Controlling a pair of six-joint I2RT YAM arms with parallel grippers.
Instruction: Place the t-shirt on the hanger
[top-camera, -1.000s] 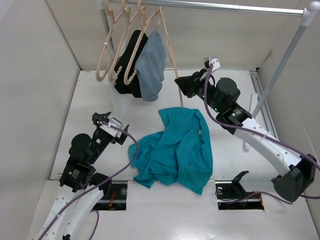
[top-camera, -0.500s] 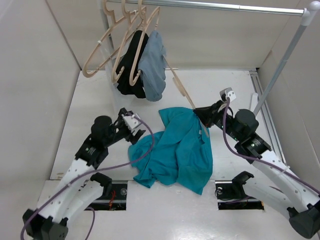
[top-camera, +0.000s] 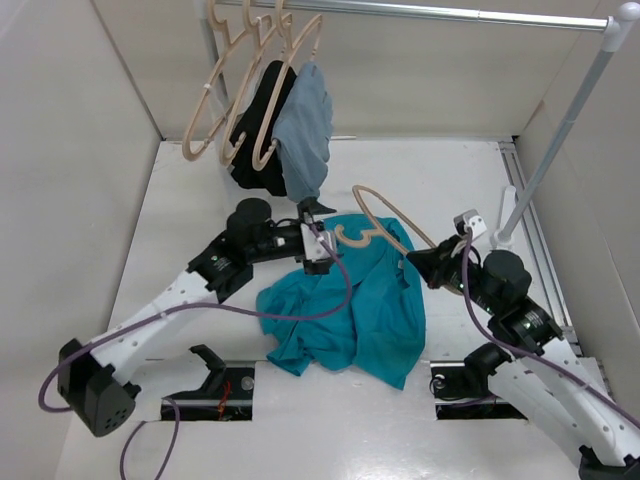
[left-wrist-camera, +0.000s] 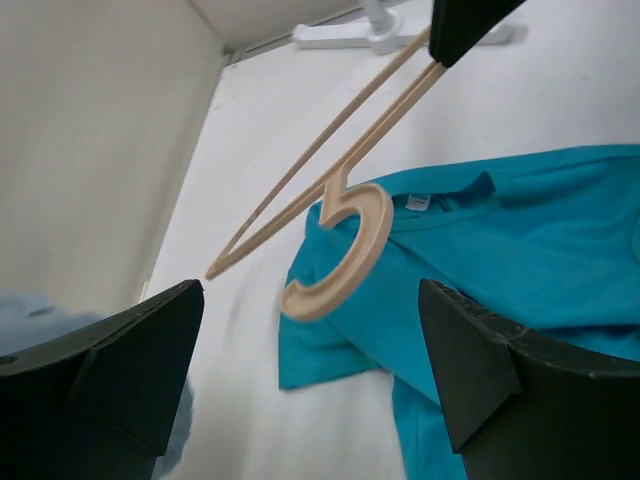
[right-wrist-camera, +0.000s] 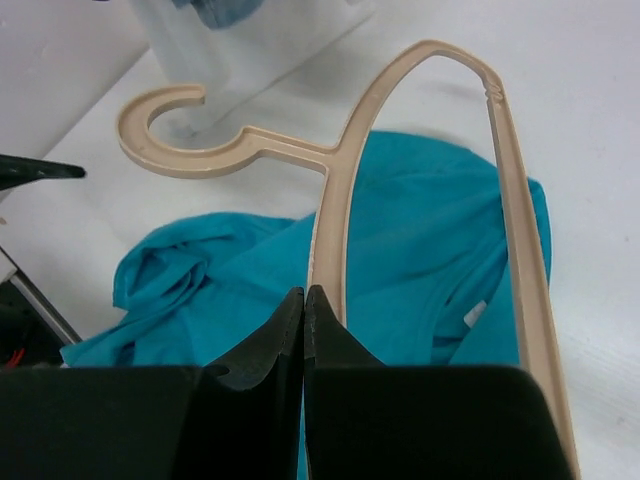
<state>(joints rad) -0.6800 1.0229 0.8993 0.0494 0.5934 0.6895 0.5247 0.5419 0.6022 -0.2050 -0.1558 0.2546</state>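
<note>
t-shirt (top-camera: 360, 300): soft, floppy and light; best taken at the collar.
hanger (right-wrist-camera: 340, 190): stiff, light, likely slippery plastic.
right gripper (right-wrist-camera: 304, 292): clamped tight on the hanger's arm.
left gripper (top-camera: 318, 230): spread wide, empty.

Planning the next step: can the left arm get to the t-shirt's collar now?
Probably yes: the left gripper hangs open near the collar of the t-shirt; only the hanger, held by the right gripper, lies between.

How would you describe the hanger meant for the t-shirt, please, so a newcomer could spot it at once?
On the white table the teal t-shirt lies crumpled. Over its collar end is the hanger, held by the right gripper. Unlike the matching tan hangers on the rail, it hangs from nothing.
</note>
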